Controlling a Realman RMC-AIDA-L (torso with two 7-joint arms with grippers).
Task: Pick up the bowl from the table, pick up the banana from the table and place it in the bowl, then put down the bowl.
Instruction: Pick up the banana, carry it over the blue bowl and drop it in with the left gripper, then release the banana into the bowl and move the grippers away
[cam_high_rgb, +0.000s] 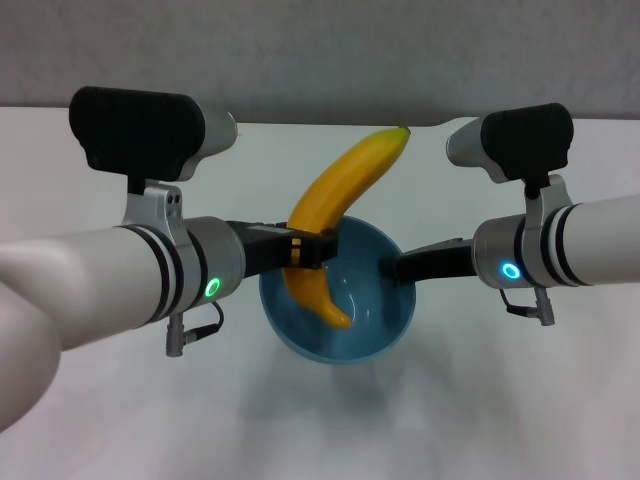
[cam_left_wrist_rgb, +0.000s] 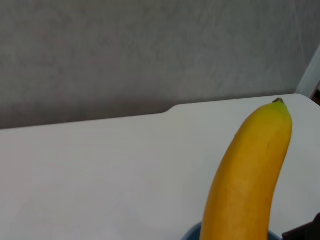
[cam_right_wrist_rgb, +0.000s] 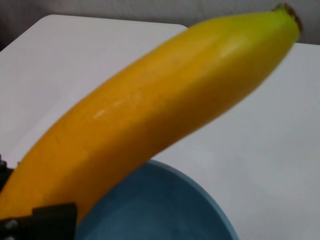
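Banana, long curved yellow-orange plastic-looking one, is clamped by the left gripper around its lower third; black fingers closed across the body from the left side. Its lower tip sits inside the round glossy light-blue bowl, low against the inner surface, though contact there can't be confirmed from the head view. The rest of the fruit rises up and away to the far right, greenish stem tip well beyond the far rim.

Right gripper comes in from the right and pinches the bowl's right rim, fingers shut on the edge. Whether the bowl is lifted off the plain white tabletop or resting on it: cannot tell.

Key relation: the banana's long axis runs from near-left, in the bowl, to far-right, over the rim, steeply tilted. It is longer than the bowl is wide, so it will not lie flat inside; on release I expect it to lean on the far rim. Left gripper is directly over the bowl's left half, so letting go needs no sideways travel, only a small drop if any.

Risk, my read: the overhanging stem end may tip the load toward the far side, so the right grip on the rim matters
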